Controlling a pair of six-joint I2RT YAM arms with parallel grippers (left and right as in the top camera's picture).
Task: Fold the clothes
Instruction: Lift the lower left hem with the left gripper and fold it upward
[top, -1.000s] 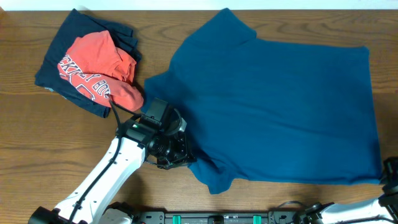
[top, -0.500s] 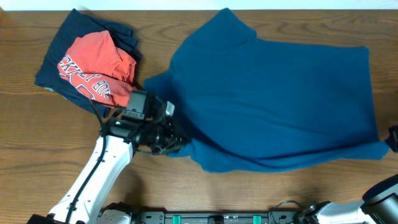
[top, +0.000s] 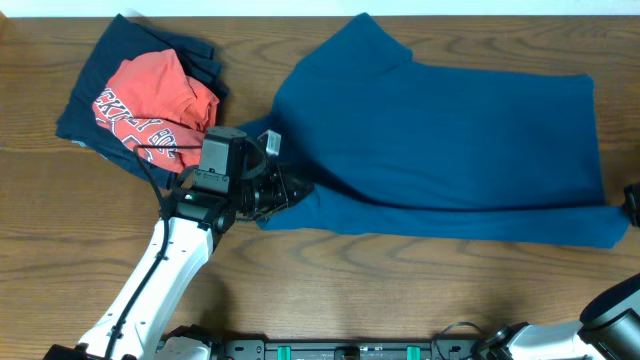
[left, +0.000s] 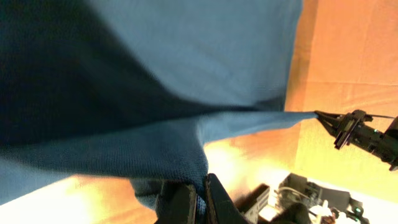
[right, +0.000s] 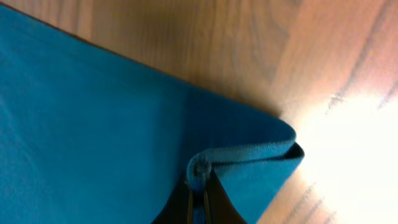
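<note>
The large blue T-shirt (top: 450, 140) lies spread across the middle and right of the table, its near edge lifted and folded back. My left gripper (top: 285, 190) is shut on the shirt's near left edge; the left wrist view shows cloth (left: 155, 93) pinched between the jaws (left: 200, 205). My right gripper (top: 632, 205) is at the right edge of the overhead view, shut on the near right corner; the right wrist view shows the hem (right: 249, 155) clamped in the jaws (right: 199, 199). The red tee (top: 150, 110) with white lettering lies on the navy garment (top: 100, 70) at the back left.
The wooden table (top: 60, 240) shows bare wood at the front left and along the near edge. The arms' base hardware (top: 350, 350) sits at the bottom edge of the overhead view.
Both grippers have carried the shirt's near edge away from the front, toward the back. The near hem now lies straight, higher on the table. The left gripper moved up and toward the back.
</note>
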